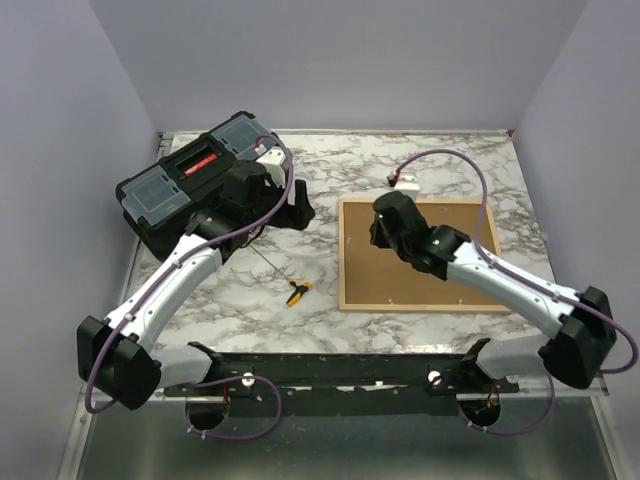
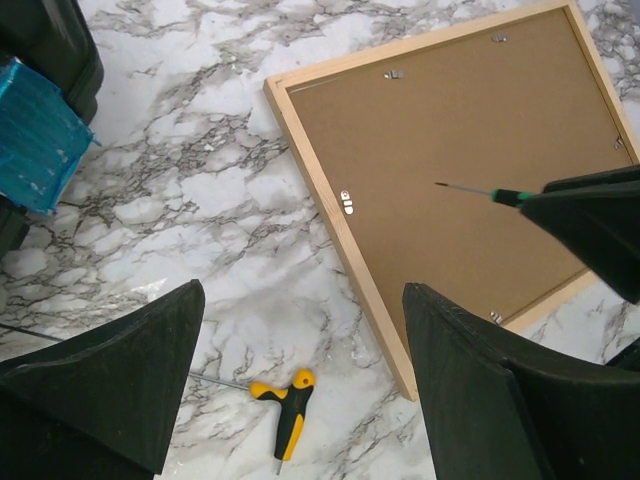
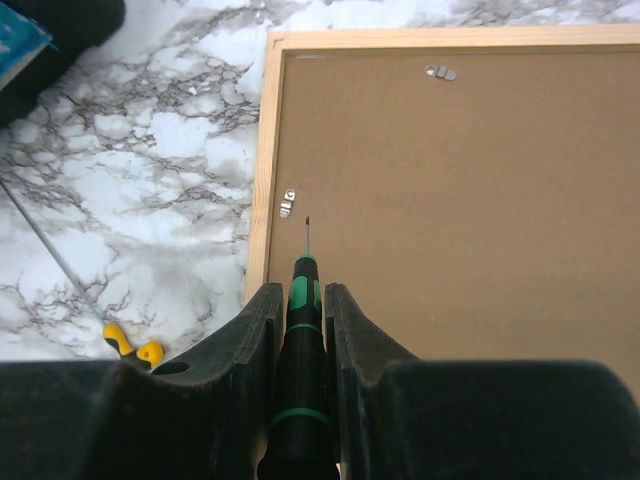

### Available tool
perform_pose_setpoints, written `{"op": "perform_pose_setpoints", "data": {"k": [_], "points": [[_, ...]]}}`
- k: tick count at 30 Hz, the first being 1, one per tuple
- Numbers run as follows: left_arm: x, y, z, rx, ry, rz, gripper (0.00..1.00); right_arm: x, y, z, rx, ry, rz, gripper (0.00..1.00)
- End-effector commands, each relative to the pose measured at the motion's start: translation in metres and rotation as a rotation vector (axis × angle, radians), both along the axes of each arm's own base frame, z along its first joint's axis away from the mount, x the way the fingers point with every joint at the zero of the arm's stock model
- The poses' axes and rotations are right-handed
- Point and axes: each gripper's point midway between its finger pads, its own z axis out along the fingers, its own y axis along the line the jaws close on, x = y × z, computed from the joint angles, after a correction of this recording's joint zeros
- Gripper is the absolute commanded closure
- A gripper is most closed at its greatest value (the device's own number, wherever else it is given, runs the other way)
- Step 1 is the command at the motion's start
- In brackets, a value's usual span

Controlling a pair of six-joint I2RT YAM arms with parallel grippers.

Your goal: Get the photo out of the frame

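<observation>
Lying face down on the right half of the counter [image 1: 240, 290], the frame [image 1: 342, 260] shows only its brown backing board [image 3: 450, 200], so the photo is hidden. Its right side reaches near the counter's right edge and its front side near the front edge. To its left the marble is open up to the black toolbox [image 1: 190, 185] at the back left corner; only a yellow T-handle tool [image 2: 288, 400] lies there.

The right gripper [image 3: 300, 295] is clenched on a green screwdriver [image 3: 300, 400], which the top view hides under the arm. The right wrist view shows its tip just beside a metal clip [image 3: 288, 203] on the frame's left rail; whether it touches I cannot tell. The left wrist view shows further clips along other rails. The left gripper [image 2: 300, 300] hangs released above the open marble.
</observation>
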Motion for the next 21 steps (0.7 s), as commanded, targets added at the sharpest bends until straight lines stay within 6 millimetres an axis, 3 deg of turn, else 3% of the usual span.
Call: {"op": "perform_pose_setpoints", "data": {"k": [1, 6, 9, 11, 15, 18, 21], "points": [[0.001, -0.02, -0.008, -0.05, 0.062, -0.051, 0.17, -0.013, -0.034, 0.02, -0.023, -0.089, -0.051, 0.99], [-0.004, -0.045, -0.051, -0.029, 0.209, 0.001, 0.2, -0.028, -0.061, 0.041, -0.003, -0.165, -0.08, 0.99], [-0.021, -0.068, -0.084, 0.007, 0.343, 0.012, 0.2, -0.036, -0.068, 0.044, 0.01, -0.174, -0.082, 0.99], [-0.036, -0.078, -0.106, 0.044, 0.409, 0.044, 0.22, -0.04, -0.072, 0.043, 0.015, -0.169, -0.084, 0.99], [-0.066, -0.075, -0.149, 0.041, 0.515, 0.262, 0.21, -0.049, -0.079, 0.04, 0.03, -0.169, -0.083, 0.99], [-0.097, -0.078, -0.172, -0.048, 0.65, 0.405, 0.19, -0.054, -0.084, 0.039, 0.034, -0.175, -0.083, 0.99], [-0.128, -0.096, -0.18, -0.104, 0.723, 0.447, 0.16, -0.056, -0.089, 0.04, 0.034, -0.186, -0.087, 0.99]]}}
